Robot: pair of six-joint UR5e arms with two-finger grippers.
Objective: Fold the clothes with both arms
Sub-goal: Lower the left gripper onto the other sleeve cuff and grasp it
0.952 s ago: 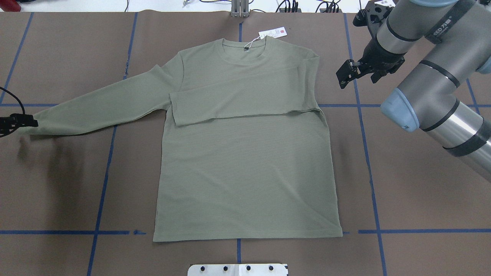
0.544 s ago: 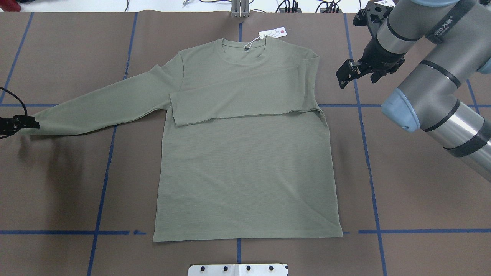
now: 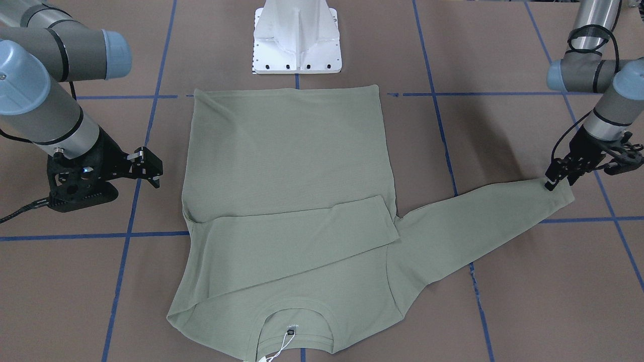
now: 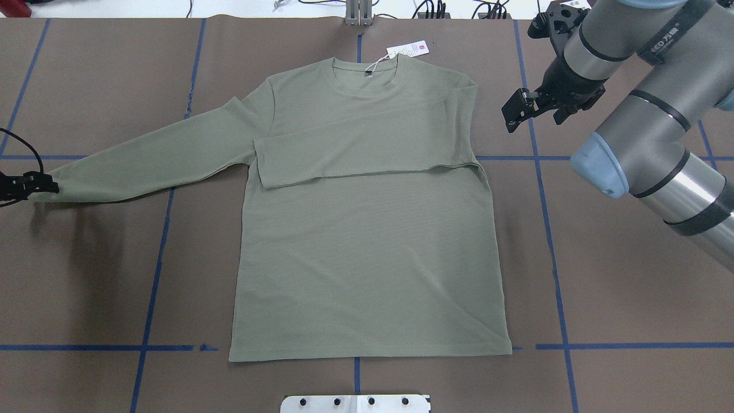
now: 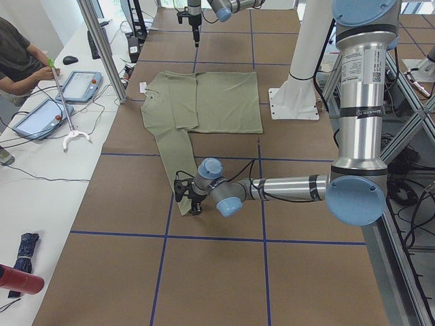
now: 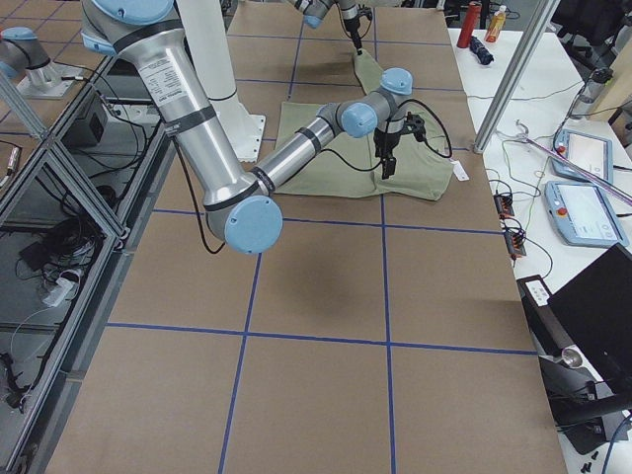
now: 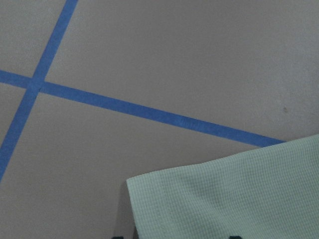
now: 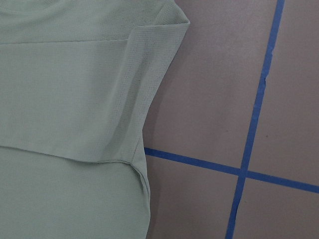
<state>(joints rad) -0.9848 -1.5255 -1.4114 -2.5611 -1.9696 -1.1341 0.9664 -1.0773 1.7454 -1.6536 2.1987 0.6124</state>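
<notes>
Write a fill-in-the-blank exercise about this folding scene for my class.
The sage-green long-sleeved knit shirt lies on a brown paper-covered table crossed by ___ tape lines. Its folded sleeve lies across the ___. The black two-finger left gripper is at the outstretched sleeve's ___. The black two-finger right gripper holds ___.
Answers: blue; chest; cuff; nothing.

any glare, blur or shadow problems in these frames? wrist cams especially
Overhead exterior: even light, with a soft shadow on the table below the left gripper and a bright highlight on the right arm silver link. Left wrist-mounted: the sleeve cuff weave resolves, no glare. Right wrist-mounted: shirt and blue tape are sharp. Exterior front-facing: no blur.
</notes>
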